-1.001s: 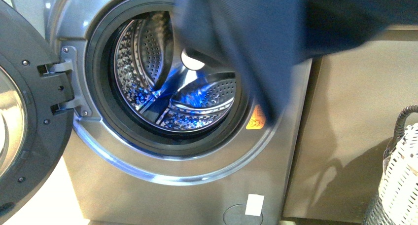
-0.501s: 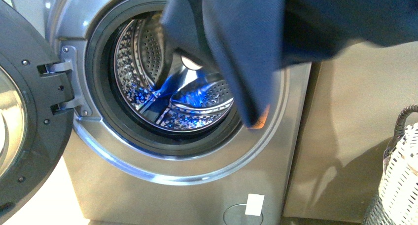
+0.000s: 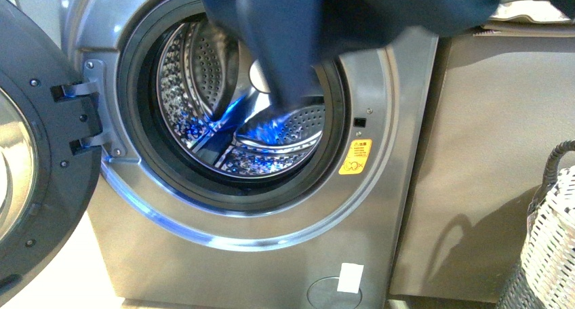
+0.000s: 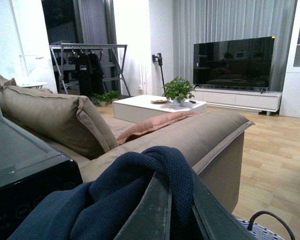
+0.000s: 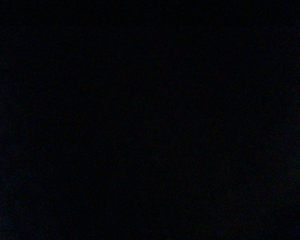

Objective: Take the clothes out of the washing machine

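**Item: dark navy garment, out of the drum, held aloft by the left arm**

- Clothes (image 3: 319, 24): dark navy fabric, bunched. In the front view they hang along the top edge, before the upper part of the porthole. The lowest fold overlaps the drum mouth; contact with the machine cannot be told.
- Washing machine (image 3: 271, 268): grey metallic front-loader. Its door (image 3: 61, 187) is swung wide to the left. The perforated steel drum (image 3: 203, 78) is lit blue. A yellow sticker (image 3: 355, 156) sits on the door ring's right side and a white label (image 3: 350, 278) low on the front panel.
- Left gripper (image 4: 180, 185): fingers nearly together, pinching a loop of the navy knit, which drapes over them.
- Right gripper: unseen; the right wrist view is dark, so its state cannot be told.
- Woven basket (image 3: 552, 241): lower right, well apart from the machine.
- Beige sofa (image 4: 55, 115): behind the held fabric in the left wrist view.
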Controlling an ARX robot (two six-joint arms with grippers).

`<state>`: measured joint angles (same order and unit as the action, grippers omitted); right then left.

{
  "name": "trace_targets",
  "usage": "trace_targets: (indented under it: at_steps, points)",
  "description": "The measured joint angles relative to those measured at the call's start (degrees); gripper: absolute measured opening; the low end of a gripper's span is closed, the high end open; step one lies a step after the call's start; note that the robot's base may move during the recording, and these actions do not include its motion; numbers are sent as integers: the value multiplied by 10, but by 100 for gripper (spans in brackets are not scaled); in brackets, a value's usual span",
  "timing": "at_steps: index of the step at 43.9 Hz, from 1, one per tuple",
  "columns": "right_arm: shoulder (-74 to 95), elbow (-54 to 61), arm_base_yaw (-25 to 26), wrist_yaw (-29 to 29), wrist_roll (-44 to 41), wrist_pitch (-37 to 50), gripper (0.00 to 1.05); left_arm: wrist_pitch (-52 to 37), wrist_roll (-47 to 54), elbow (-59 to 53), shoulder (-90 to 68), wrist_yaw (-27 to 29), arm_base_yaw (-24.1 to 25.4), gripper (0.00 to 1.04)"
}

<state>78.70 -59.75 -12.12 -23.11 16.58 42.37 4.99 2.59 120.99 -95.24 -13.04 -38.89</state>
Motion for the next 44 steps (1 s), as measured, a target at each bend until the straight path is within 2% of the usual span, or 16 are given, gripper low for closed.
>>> trace_targets:
  at_steps: [14, 19, 21, 23, 31, 41, 44]
  points:
    - [-5, 21, 7, 5, 24, 33, 30, 0, 0, 0, 0, 0, 0, 5]
    - [-17, 35, 15, 7, 34, 41, 17, 0, 0, 0, 0, 0, 0, 22]
    - [-26, 38, 23, 12, 42, 44, 12, 0, 0, 0, 0, -1, 0, 32]
    - [-33, 38, 31, 16, 47, 44, 10, 0, 0, 1, 0, -2, 0, 41]
    - [-53, 33, 65, 20, 60, 42, 10, 0, 0, 3, 0, -3, 0, 65]
    - [-82, 19, 147, 7, 82, 36, 10, 0, 0, 4, 0, -4, 0, 97]
    - [-90, 16, 175, -1, 89, 35, 10, 0, 2, 4, 0, -4, 0, 100]
